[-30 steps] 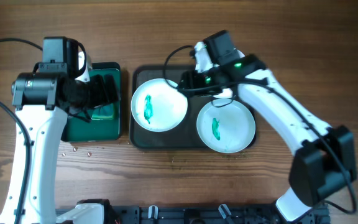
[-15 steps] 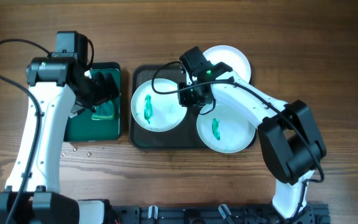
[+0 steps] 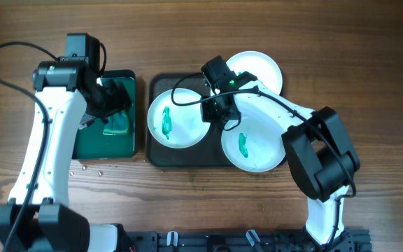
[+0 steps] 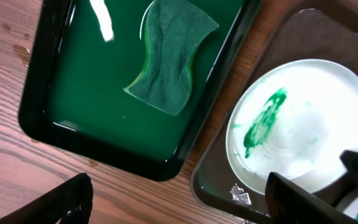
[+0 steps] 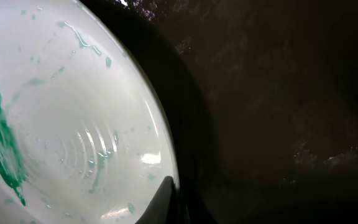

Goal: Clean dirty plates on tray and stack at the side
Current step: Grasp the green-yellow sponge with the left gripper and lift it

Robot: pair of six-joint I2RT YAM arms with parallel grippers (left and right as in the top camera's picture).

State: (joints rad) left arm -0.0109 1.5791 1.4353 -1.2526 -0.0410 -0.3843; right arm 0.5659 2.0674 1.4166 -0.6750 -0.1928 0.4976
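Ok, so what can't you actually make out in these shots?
1. Right hand: overhead, its own body covers the grip. The right wrist view shows both fingertips at the bottom edge, one on each side of the rim, so it is shut on the left plate.
2. Sponge: overhead, the left hand covers part of it.
3. Side plate: the right arm hides part of its rim; single or stacked, cannot tell.

- what's sitting on the wooden table point(image 3: 187, 28) over at the left?
- a dark green basin point(image 3: 100, 147), with green liquid catching the light in it.
- anything beside it?
- small specks point(image 3: 89, 166) are lying on the wood just by its front edge.
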